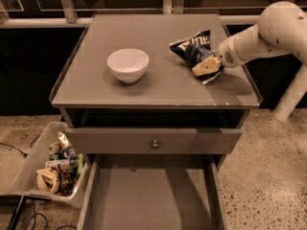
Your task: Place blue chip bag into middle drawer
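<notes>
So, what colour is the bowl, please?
Bowl: white, camera view; gripper at the blue chip bag.

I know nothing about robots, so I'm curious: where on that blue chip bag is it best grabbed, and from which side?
Probably its near right end, from the right. The blue chip bag lies low on the tabletop, so its crumpled end offers an edge to pinch. The hand is at that end; the white bowl stands well left.
</notes>
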Robot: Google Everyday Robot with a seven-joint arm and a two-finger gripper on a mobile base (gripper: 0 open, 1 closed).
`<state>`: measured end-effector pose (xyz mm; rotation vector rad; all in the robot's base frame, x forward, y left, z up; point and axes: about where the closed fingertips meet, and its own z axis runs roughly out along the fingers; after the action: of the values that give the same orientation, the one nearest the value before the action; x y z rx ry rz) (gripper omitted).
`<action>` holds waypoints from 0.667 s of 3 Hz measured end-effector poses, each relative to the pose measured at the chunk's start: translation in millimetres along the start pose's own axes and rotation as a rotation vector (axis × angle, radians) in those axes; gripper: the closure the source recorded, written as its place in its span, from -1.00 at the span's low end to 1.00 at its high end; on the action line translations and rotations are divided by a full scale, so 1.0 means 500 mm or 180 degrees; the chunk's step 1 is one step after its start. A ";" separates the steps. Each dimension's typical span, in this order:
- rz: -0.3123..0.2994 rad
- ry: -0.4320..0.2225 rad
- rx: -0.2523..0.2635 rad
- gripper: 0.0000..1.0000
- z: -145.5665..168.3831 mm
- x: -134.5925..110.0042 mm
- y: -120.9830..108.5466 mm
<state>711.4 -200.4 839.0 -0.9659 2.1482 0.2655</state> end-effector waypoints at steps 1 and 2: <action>-0.0001 0.0001 0.0000 0.77 0.000 0.000 0.000; -0.0007 0.0007 -0.0005 1.00 0.002 0.000 0.000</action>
<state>711.9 -199.8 838.6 -0.9699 2.1490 0.2651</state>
